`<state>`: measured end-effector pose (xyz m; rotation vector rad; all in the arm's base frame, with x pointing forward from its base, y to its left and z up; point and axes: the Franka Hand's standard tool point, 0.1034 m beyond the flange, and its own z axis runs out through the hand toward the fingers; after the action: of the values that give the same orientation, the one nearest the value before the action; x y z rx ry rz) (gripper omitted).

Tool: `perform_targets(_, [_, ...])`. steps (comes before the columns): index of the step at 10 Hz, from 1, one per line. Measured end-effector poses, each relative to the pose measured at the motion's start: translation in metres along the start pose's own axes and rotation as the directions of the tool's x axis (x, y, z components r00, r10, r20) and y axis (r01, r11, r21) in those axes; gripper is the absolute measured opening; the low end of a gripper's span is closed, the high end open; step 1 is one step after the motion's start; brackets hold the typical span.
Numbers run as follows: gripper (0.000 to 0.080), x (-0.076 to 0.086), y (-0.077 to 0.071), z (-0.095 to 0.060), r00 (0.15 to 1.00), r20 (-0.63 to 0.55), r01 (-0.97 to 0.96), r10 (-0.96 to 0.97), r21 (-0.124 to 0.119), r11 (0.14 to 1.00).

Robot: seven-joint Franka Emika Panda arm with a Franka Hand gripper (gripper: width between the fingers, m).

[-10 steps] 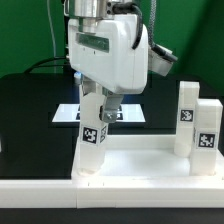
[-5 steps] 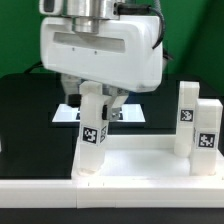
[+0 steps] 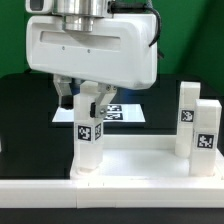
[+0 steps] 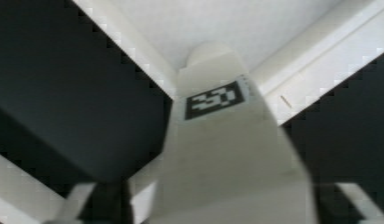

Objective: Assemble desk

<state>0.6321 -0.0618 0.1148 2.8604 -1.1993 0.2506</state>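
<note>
Black table [image 3: 25, 100], white desk top [image 3: 140, 160] with upright leg [image 3: 90, 140] inside its rim, claw [image 3: 88, 98] fingers straddling the leg, grip unclear

White tagged leg [image 3: 90, 140] upright in desk top [image 3: 140, 160] corner, two legs [image 3: 197, 125] opposite.

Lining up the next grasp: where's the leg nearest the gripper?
In the exterior view, that leg stands upright at the desk top's left corner, directly under the gripper.

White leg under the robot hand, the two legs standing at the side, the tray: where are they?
White leg [image 3: 91, 135]: exterior view, its tagged face.
Two legs [image 3: 197, 128]: exterior view, front faces.
Tray [image 3: 140, 179]: exterior view, front rim.
</note>
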Motion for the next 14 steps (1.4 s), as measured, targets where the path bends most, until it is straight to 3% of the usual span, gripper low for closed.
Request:
perform_targets(1, [0.0378, -0.0004, -0.0006, 0.0001, 0.996, 0.001, -0.093, 0.093, 0.002, 0.996])
perform_targets(2, [0.0289, -0.0006, -0.0007, 0.0002, 0.987, 0.002, -0.162, 0.162, 0.002, 0.987])
perform_targets(4, [0.0289, -0.0011, -0.0004, 0.0005, 0.956, 0.009, -0.295, 0.295, -0.006, 0.956])
perform_targets(5, [0.0289, -0.0011, 0.0005, 0.0007, 0.93, 0.022, -0.367, 0.367, -0.022, 0.93])
perform_targets(8, [0.0289, -0.0019, 0.0015, 0.0029, 0.618, 0.064, -0.785, 0.784, -0.014, 0.619])
perform_targets(10, [0.029, -0.0046, -0.0037, 0.0034, 0.383, 0.065, -0.923, 0.921, -0.02, 0.385])
perform_targets(11, [0.0291, -0.0049, -0.0015, 0.0037, 0.314, 0.058, -0.949, 0.948, -0.015, 0.315])
perform_targets(13, [0.0297, -0.0049, -0.0009, 0.0035, 0.314, 0.058, -0.949, 0.948, -0.013, 0.315])
perform_targets(14, [0.0297, -0.0063, -0.0003, 0.0037, 0.426, 0.052, -0.904, 0.903, -0.018, 0.428])
